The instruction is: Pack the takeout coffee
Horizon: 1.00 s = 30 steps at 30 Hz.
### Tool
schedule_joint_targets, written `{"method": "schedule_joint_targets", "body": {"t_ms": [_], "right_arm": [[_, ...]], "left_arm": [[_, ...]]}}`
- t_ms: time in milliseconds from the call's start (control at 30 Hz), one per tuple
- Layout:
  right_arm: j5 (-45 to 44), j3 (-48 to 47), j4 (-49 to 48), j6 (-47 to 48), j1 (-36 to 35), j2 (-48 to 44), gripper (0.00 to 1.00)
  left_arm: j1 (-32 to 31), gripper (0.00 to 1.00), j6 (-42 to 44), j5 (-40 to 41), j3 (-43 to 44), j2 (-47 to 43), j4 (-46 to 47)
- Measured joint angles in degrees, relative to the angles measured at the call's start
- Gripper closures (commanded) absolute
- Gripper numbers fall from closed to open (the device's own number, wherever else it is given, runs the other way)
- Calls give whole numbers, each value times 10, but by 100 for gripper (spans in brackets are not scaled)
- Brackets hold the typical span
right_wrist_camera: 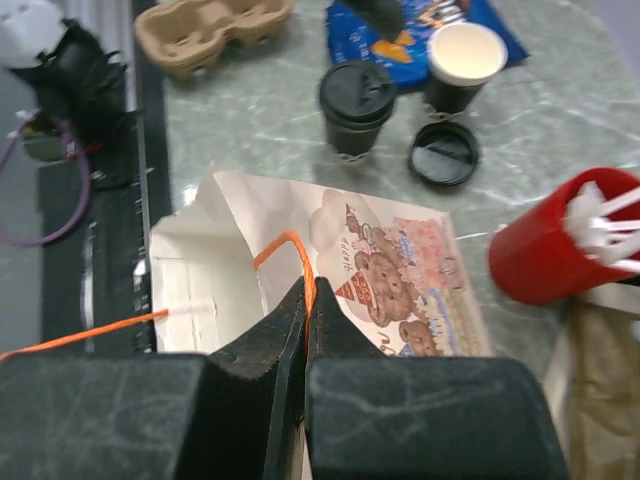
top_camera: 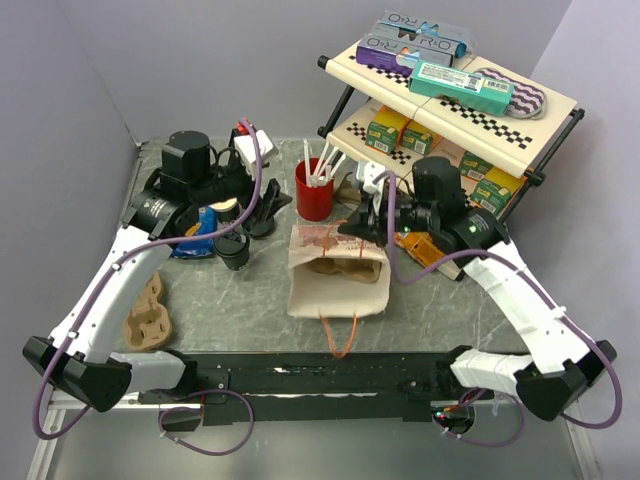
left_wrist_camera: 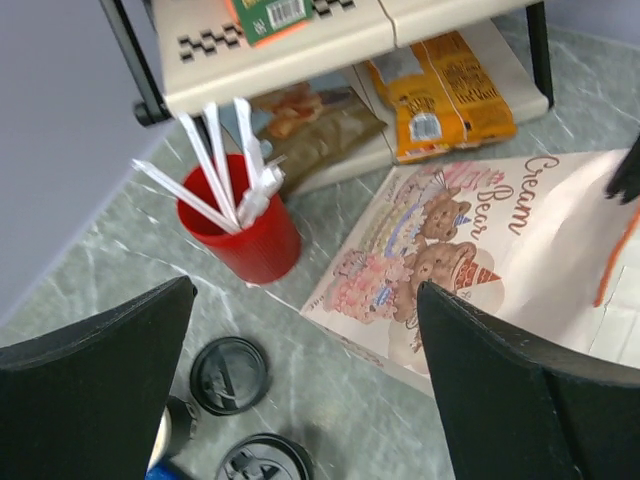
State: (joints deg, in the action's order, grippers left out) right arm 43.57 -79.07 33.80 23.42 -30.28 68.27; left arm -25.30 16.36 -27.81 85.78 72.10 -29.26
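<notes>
nothing is packed yet, as i read it: the takeout coffee stands lidded on the table, at nine o'clock of the paper bag. my right gripper is pinched tight on the bag's orange handle. my left gripper gapes wide, holding nothing.

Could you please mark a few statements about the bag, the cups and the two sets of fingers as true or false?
1. The right fingers are shut on the orange handle of the paper bag. True.
2. Both dark cups wear lids. False: the lidded cup has one, the open cup does not, and a loose lid lies beside it.
3. The paper bag stands upright. False: it lies on its side on the table.
4. The red cup holds white straws. True.
5. The left fingers grip a cup. False: they are open with nothing between them.
</notes>
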Motion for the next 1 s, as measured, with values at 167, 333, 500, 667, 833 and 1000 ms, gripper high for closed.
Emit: {"method": "schedule_joint_targets", "body": {"t_ms": [167,333,500,667,833,1000], "right_arm": [[5,37,12,-3,-9,-40,100],[4,31,13,-6,-10,-50,100],[3,-9,13,-20,-10,-28,100],[0,-56,-4,-47,-10,2,81],[-16,-69,0,-52,-10,20,14],[-76,-87,48,-67,-10,19,1]], "left_arm": [[0,1,-1,-16,-31,-16,-10],[0,0,-10,-49,-38,-28,-20],[0,1,-28,-88,-38,-26,-30],[0,1,-43,-93,-38,-25,-31],[0,1,-80,-65,-37,-11,-32],[1,1,-170,-32,-48,5,-32]]}}
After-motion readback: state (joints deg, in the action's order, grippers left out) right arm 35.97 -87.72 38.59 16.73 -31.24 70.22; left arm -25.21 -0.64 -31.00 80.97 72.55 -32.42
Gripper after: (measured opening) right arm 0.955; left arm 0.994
